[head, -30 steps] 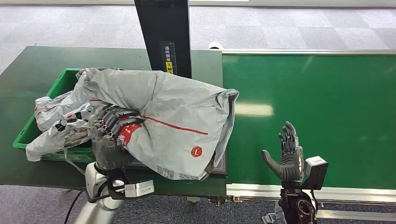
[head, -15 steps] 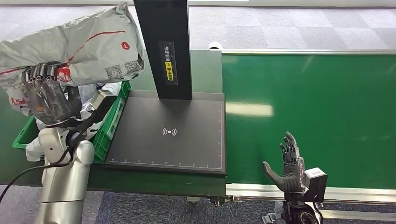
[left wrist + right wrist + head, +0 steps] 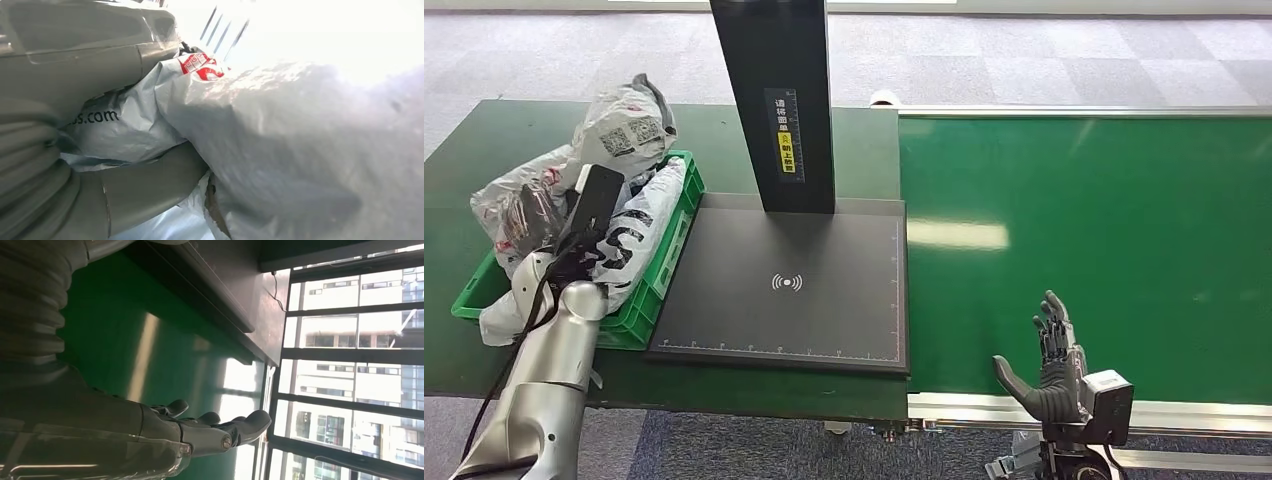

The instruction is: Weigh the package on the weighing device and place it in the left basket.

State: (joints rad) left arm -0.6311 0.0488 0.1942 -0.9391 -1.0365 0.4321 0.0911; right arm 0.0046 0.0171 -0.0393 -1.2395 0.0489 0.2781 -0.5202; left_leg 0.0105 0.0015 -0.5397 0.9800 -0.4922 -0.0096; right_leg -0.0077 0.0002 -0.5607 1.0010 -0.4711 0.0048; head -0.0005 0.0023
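Package: the grey plastic mailer bag (image 3: 619, 125) with a printed code label is still in the left hand, being lowered onto the heap in the green basket (image 3: 656, 285) at the left end of the dark green table (image 3: 484, 130); its upper end sticks up above the basket's far rim.
Left hand: the left hand (image 3: 534, 215) is coming down into the basket among the bags, largely hidden by them and by the black wrist camera. In the left wrist view the thick grey thumb (image 3: 150, 185) lies against crumpled grey bag plastic (image 3: 280, 150), and the fingers still clasp it.
Other bags: a white bag with dark lettering (image 3: 639, 225) hangs over the basket's wall nearest the scale; another pale bag (image 3: 499, 320) spills over the near left corner.
Weighing device: the flat black scale platform (image 3: 784, 285) with a white wireless mark sits just beside the basket, its black column (image 3: 774, 100) upright at the far edge. Nothing rests on the platform.
Right hand: the right hand (image 3: 1049, 365) is held over the near edge of the green conveyor belt (image 3: 1104, 220), fingers extended and apart, thumb out to the side, holding nothing.
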